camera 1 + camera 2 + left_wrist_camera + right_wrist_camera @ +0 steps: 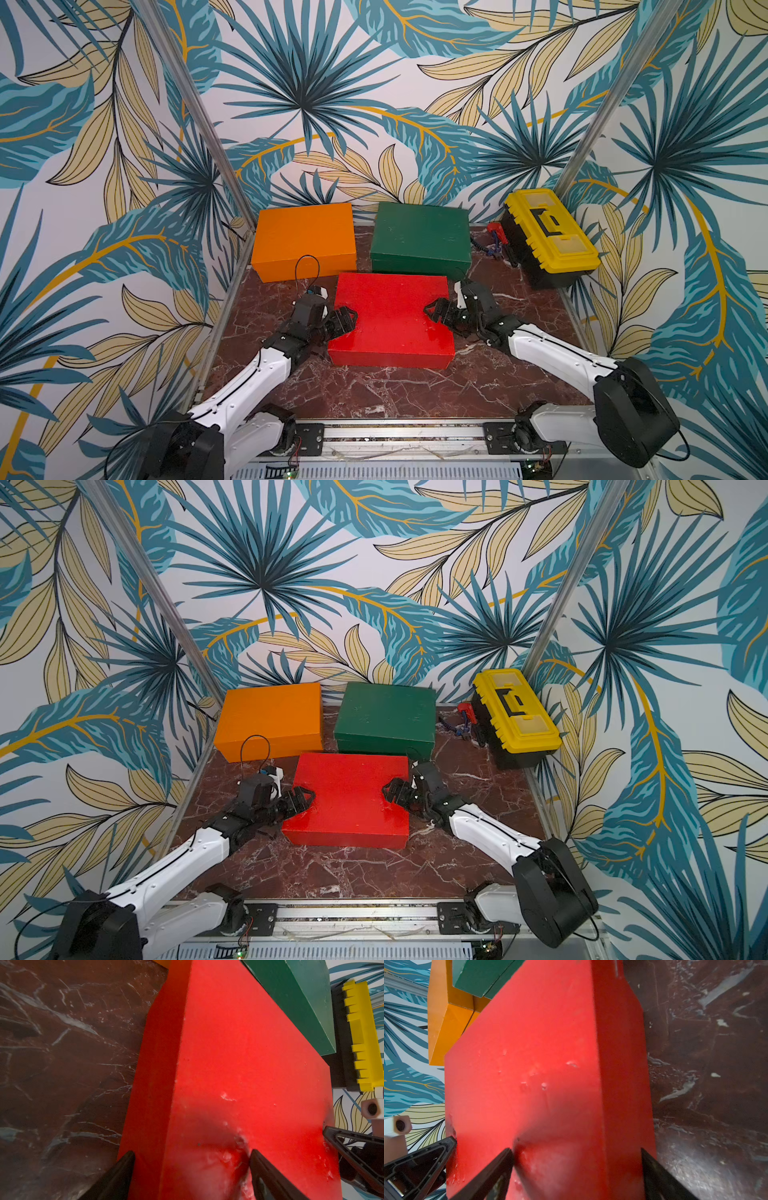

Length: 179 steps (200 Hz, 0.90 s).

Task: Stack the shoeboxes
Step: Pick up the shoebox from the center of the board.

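The red rectangular lidded shoebox (390, 322) is mid-way across the dark red marble tabletop (374, 392), just before the orange lidded shoebox (305, 239) and dark green lidded shoebox (419, 237). The left gripper (345, 320) and right gripper (433, 312) each clamp a short end, one finger on the lid, one at the bottom edge

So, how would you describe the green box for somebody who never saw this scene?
On the marble table, look along the back wall. The green box lies there between the orange box and the yellow-lidded toolbox. It alone is dark green.
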Tool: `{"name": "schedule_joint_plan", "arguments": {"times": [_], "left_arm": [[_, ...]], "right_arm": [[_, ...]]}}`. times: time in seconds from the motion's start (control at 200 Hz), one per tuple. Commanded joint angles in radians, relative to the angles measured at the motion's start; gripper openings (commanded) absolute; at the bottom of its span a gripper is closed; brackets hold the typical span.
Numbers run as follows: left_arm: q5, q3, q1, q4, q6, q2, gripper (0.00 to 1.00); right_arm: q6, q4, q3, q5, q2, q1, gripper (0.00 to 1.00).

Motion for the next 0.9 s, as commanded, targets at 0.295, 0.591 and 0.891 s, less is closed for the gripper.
{"name": "schedule_joint_plan", "arguments": {"times": [0.295,0.591,0.891], "left_arm": [[0.111,0.129,-0.012,-0.094,0.026,-0.011,0.85],[0.117,0.268,-0.013,-0.165,0.042,0.022,0.85],[0.121,0.381,-0.038,-0.198,0.03,0.03,0.82]], "right_arm": [[-0.012,-0.104,0.079,-0.042,-0.057,0.041,0.9],[-0.033,-0.203,0.182,-0.047,-0.064,0.042,0.9],[-0.031,-0.234,0.246,-0.065,-0.085,0.041,0.86]]}}
